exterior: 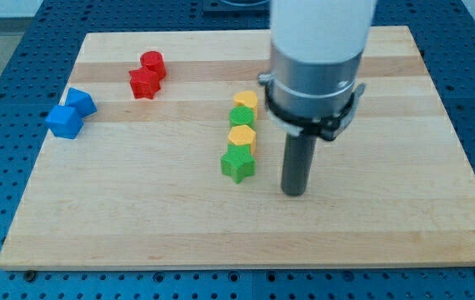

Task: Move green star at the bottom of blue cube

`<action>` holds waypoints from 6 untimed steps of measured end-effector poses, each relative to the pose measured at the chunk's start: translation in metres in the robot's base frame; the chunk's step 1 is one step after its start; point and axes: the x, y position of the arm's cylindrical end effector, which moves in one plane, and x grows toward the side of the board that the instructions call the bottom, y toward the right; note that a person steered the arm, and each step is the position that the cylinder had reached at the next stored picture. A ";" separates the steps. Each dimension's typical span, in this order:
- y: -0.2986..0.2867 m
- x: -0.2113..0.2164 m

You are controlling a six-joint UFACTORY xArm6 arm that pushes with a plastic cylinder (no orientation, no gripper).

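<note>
Near the wooden desk (137, 217) centre, my tip (294, 192) just right of the green plastic star (237, 164), blue plastic cube (64, 122) near the left edge, no jaws fitted, nothing held.

Pale, smooth, matt wooden board (137, 208); ridged matt plastic star (237, 164) and cube (63, 122); dull dark rod above my tip (294, 192).

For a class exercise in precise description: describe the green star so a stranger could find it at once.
Start at the wooden board and find the column of four blocks near its middle. The green star is the lowest, just left of my tip; alone there, it has points.
</note>
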 end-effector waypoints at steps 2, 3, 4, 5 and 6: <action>-0.113 -0.011; -0.186 -0.011; -0.190 -0.010; -0.145 0.001; -0.106 -0.007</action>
